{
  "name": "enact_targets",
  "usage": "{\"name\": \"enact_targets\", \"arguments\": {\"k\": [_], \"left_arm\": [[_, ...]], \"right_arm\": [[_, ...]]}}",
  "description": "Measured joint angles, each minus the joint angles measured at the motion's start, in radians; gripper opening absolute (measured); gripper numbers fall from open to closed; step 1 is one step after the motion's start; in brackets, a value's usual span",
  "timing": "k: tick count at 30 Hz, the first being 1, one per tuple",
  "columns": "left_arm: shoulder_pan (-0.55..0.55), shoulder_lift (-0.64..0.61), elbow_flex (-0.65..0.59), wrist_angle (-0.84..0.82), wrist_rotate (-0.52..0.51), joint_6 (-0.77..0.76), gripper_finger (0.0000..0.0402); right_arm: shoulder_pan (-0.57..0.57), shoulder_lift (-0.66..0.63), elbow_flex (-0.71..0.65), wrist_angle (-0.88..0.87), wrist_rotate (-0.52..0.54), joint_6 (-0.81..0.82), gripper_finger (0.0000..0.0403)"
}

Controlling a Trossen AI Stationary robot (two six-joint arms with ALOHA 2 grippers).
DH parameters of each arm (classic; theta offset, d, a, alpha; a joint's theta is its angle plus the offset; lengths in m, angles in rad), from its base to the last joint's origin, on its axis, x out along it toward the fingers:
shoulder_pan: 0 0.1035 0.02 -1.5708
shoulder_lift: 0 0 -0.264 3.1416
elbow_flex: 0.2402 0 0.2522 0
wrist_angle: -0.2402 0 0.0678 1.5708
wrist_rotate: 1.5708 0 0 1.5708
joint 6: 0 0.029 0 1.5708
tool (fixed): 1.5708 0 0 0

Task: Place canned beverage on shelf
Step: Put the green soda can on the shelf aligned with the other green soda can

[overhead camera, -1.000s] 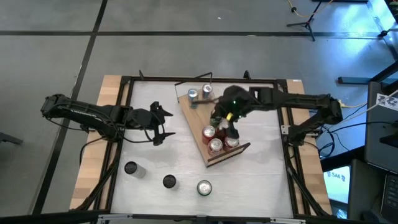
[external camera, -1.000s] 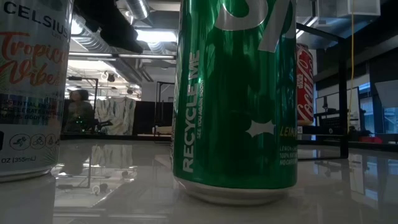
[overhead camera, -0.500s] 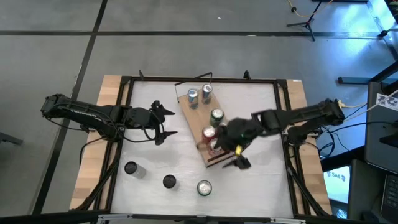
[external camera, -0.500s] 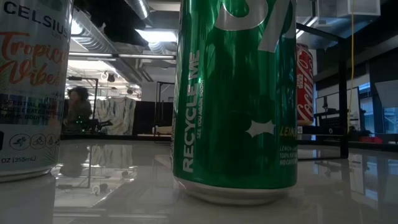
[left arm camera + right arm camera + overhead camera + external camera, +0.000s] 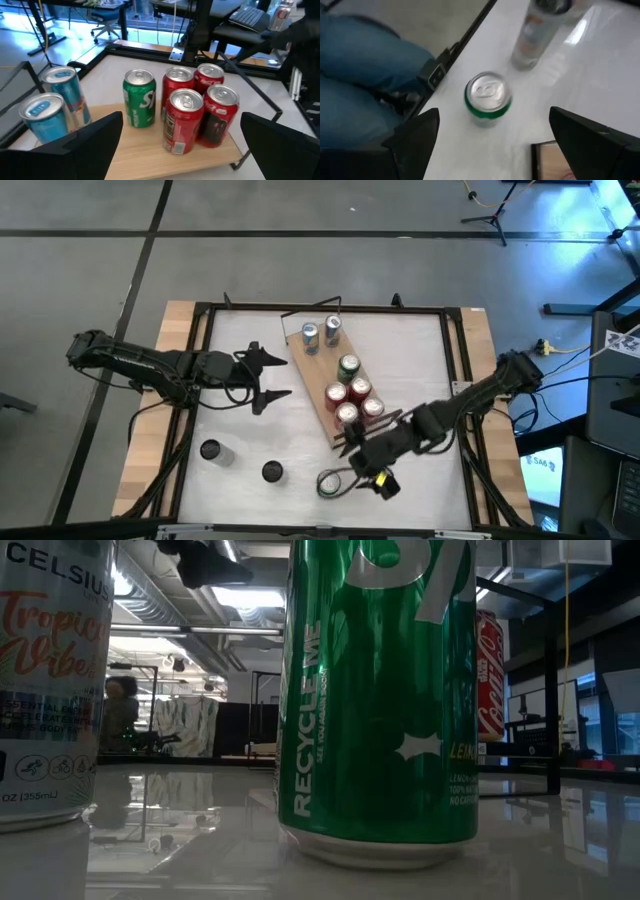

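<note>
Down near the front edge of the table [image 5: 400, 330], the right gripper [image 5: 352, 476] is hovering just beside a green can [image 5: 328, 482] that is standing upright on the white surface. Its fingers are spread wide with nothing between them; in the right wrist view the can's silver top [image 5: 488, 96] is sitting in the gap between the two dark fingers [image 5: 415, 137], apart from both. A taller slim can [image 5: 535, 35] is standing farther off in that view, and a person's blue-clad legs [image 5: 365, 90] are showing past the table edge.

The shelf [image 5: 318, 385] is lying at a slant across the middle of the table, its wire-framed end toward the far side. It is carrying two blue-silver cans [image 5: 320, 332] at that far end, one green can [image 5: 348, 366] in the middle and four red cans [image 5: 353, 400] bunched toward the near end. The left wrist view is showing the same load: the green can [image 5: 139, 98], the red cluster [image 5: 197, 107] and the two blue cans [image 5: 52, 102] on light wood.

The left gripper [image 5: 265, 377] is waiting over the table just left of the shelf, fingers wide apart and holding nothing. Two more cans, a pale one [image 5: 210, 451] and a dark one [image 5: 272, 471], are standing on the table's front left part, well apart from the shelf.

In the low view the green can [image 5: 380, 700] is filling the frame, with a white can [image 5: 50, 680] beside it.
</note>
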Motion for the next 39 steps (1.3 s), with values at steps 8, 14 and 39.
{"name": "enact_targets", "arguments": {"k": [8,14,39], "left_arm": [[-0.028,0.0,0.0,0.008,0.0,-0.049,0.0393],[-0.049,0.0,0.0,0.035,0.0,-0.075,0.0393],[-0.066,0.0,0.0,0.038,0.0,-0.1,0.0393]], "right_arm": [[0.064,0.103,-0.001,0.02,0.039,-0.009,0.0374],[0.077,0.141,-0.001,0.08,0.123,-0.081,0.0374],[0.046,0.26,0.0,0.211,0.216,-0.07,0.0374]]}}
